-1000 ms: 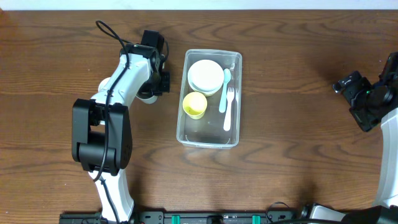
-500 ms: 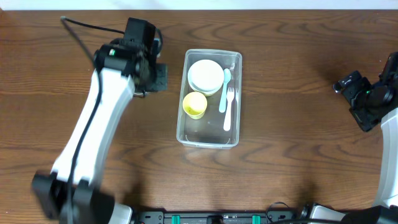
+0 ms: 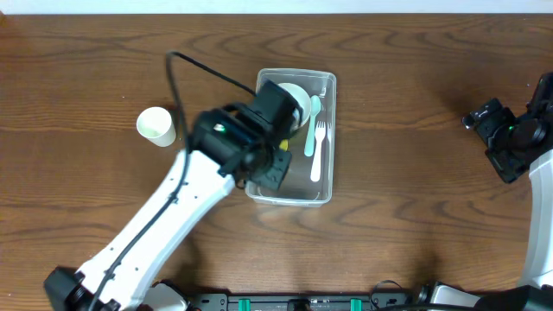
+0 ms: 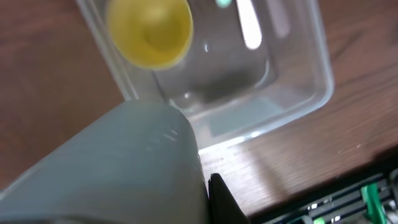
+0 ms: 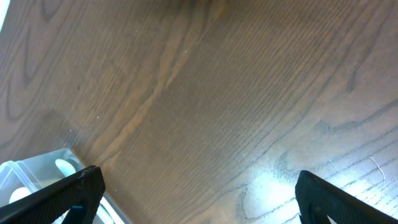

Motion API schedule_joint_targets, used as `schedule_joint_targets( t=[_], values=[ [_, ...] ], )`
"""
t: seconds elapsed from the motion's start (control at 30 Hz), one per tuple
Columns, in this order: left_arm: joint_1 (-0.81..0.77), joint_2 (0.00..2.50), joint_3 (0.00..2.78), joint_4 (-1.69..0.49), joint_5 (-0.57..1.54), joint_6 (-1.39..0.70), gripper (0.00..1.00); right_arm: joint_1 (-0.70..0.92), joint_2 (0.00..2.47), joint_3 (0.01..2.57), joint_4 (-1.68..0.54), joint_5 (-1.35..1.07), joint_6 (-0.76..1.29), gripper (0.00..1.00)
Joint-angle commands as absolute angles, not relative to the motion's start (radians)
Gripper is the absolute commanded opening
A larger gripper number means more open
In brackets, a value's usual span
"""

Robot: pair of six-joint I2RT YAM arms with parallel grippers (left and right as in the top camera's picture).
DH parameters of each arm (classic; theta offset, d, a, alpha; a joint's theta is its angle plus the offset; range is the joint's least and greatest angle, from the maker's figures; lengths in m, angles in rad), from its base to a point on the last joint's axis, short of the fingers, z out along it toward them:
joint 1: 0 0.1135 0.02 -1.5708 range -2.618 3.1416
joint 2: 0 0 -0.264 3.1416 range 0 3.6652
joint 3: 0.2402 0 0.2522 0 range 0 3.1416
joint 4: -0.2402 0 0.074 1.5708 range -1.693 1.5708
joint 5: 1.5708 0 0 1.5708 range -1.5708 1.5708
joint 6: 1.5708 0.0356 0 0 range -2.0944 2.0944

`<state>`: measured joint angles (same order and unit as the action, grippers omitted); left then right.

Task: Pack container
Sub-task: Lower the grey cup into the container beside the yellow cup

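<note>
The clear plastic rectangular tub (image 3: 321,186) sits on the brown wooden table (image 3: 415,225). The left gripper (image 3: 275,169) hangs over it, fingers squeezed together. The right gripper (image 5: 200,198) has its fingers spread wide, empty.

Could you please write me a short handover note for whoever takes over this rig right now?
Left gripper: shut, above the near-left corner of the container; holding a pale cup by its wall.
Right gripper: open, empty, off to the right over the table.
Container: mid-table, holding a white bowl, yellow cup, blue spoon and white fork.
Done: those four are packed.
Left to do: another pale cup sits on the table left of the container, not yet packed.
</note>
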<state>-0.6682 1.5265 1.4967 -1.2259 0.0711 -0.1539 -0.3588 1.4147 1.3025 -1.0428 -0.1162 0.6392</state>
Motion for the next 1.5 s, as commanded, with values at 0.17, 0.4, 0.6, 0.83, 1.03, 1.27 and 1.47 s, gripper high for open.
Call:
schedule_joint_targets(
  t=[0.17,0.4,0.6,0.83,1.03,1.27,1.47],
  values=[
    [-0.762,1.538,1.359,-1.103,0.064,-0.249,0.06,-0.367,1.419,1.309,-1.044,-0.117,0.635,0.99],
    [-0.825,1.573,1.329,-1.036,0.057,-0.271,0.06,-0.367,1.419,1.309,-1.044,-0.117,0.635,0.99],
    [-0.825,1.644,1.329,-1.032,0.027,-0.271,0.06,-0.367,1.419,1.309,-1.044,-0.117,0.635,0.99],
    [-0.825,1.732,1.329,-1.005,-0.034,-0.273,0.06,-0.367,1.419,1.309,-1.044,-0.117,0.635,0.99],
    [-0.825,1.757,1.328,-0.984,-0.102,-0.343,0.06,-0.367,1.419,1.309,-1.044,-0.117,0.635,0.99],
    [-0.798,1.757,1.328,-0.962,-0.143,-0.438,0.06,-0.367,1.419,1.309,-1.044,-0.117,0.635,0.99],
    [-0.788,1.757,1.328,-0.932,-0.142,-0.470,0.06,-0.367,1.419,1.309,-1.044,-0.117,0.635,0.99]
  ],
)
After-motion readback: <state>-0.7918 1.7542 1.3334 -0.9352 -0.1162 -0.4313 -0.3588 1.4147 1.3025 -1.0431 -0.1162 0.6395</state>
